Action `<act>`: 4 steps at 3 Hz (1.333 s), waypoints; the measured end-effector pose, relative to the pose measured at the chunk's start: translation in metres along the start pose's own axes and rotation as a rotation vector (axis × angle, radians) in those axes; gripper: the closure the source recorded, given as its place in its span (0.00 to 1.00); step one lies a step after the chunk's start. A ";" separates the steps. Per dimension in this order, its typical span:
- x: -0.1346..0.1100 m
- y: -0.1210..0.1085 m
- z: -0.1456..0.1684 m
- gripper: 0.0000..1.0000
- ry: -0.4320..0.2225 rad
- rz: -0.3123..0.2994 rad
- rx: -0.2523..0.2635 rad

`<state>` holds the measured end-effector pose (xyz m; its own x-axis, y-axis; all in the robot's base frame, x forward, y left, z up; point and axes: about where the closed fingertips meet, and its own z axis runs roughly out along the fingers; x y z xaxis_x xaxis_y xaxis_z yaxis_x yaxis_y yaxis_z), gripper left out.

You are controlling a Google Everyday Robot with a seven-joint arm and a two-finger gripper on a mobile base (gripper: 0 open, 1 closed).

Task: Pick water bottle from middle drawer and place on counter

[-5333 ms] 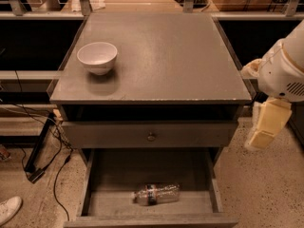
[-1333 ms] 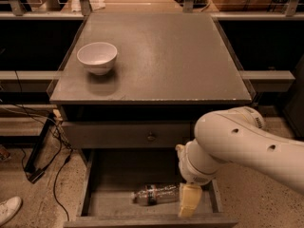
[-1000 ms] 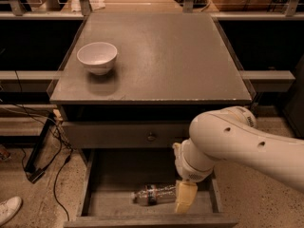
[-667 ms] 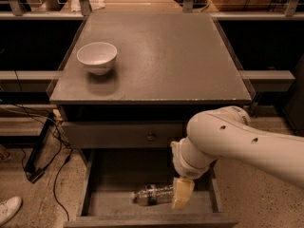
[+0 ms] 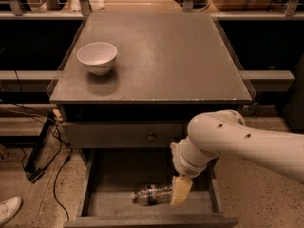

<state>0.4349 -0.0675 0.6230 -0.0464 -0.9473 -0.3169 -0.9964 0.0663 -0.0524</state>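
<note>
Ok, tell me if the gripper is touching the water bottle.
Cannot tell. In the camera view the gripper overlaps one end of the water bottle in the middle drawer, hiding any contact or gap.

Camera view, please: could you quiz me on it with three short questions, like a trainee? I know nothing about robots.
1. True or false: the small clear crinkled plastic water bottle stands upright on the flat grey counter.
2. The round white bowl sits: A) in the drawer, B) on the counter, C) on the floor.
3. Fill in: the robot's gripper hangs over the open, shallow grey-brown middle drawer, at the bottle's ___ end in the picture.
Key: 1 false, it lies in the drawer; 2 B; 3 right.
</note>
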 end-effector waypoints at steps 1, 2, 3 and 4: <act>-0.008 0.008 0.028 0.00 -0.025 0.006 -0.035; -0.022 -0.005 0.076 0.00 -0.050 -0.014 -0.062; -0.023 0.001 0.078 0.00 -0.050 -0.009 -0.064; -0.023 0.003 0.095 0.00 -0.030 0.004 -0.052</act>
<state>0.4399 -0.0157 0.5401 -0.0492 -0.9370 -0.3457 -0.9986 0.0531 -0.0018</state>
